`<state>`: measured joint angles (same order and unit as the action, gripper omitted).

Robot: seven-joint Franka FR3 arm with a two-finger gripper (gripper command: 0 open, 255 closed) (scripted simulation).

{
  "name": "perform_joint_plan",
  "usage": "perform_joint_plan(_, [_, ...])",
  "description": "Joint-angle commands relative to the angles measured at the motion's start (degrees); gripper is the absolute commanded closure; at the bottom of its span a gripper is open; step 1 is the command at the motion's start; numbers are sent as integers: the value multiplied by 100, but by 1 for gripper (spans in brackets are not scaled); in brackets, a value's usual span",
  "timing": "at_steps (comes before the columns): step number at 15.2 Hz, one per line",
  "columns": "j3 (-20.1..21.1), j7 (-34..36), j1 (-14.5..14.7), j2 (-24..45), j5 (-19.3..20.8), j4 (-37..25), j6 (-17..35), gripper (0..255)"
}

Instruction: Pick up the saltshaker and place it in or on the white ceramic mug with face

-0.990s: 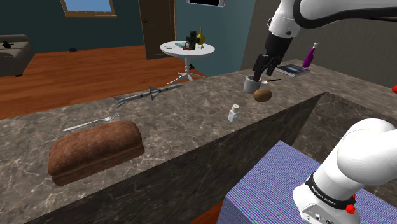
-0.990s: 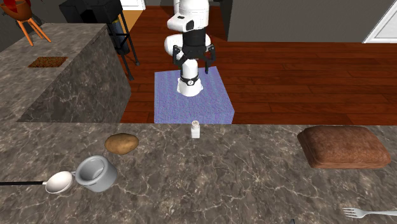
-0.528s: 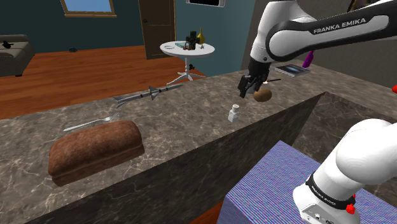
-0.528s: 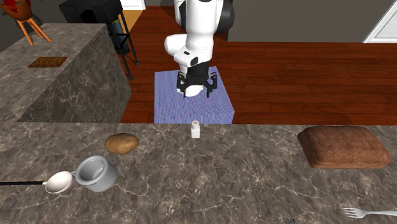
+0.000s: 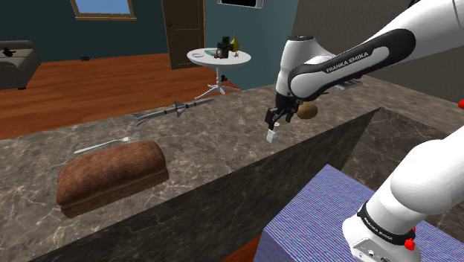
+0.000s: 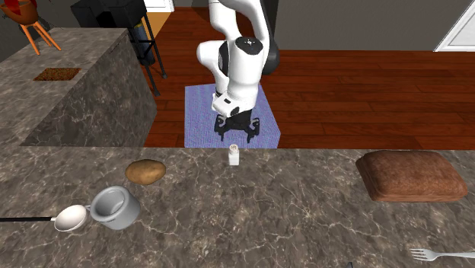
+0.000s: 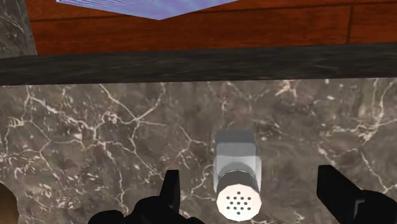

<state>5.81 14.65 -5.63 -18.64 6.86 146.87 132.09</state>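
The saltshaker is standing upright on the dark marbled surface, close to its edge. It is showing a small pale grey body and a round white cap dotted with holes. The tool is hovering right above it, its fingers standing apart on either side without touching. The grey mug is sitting well apart, beyond a potato.

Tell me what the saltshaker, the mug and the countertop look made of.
Saltshaker: pale grey body, perhaps glass, under a white perforated cap, maybe plastic or metal. Mug: plain grey with a soft sheen, metal or glazed ceramic; unclear. Countertop: polished dark stone, marble-like by its white veins.
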Motion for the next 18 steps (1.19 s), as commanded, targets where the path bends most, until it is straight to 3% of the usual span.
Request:
perform_joint_plan(1, [12,74,-42,238,69,-21,206,0])
perform_joint_plan(7, [7,169,-115,646,214,154,786,0])
perform_joint_plan(15, [7,169,-114,646,214,154,786,0])
perform_joint_plan(16, [7,169,-114,646,214,154,786,255])
perform_joint_plan(18, [7,169,-114,646,214,154,786,255])
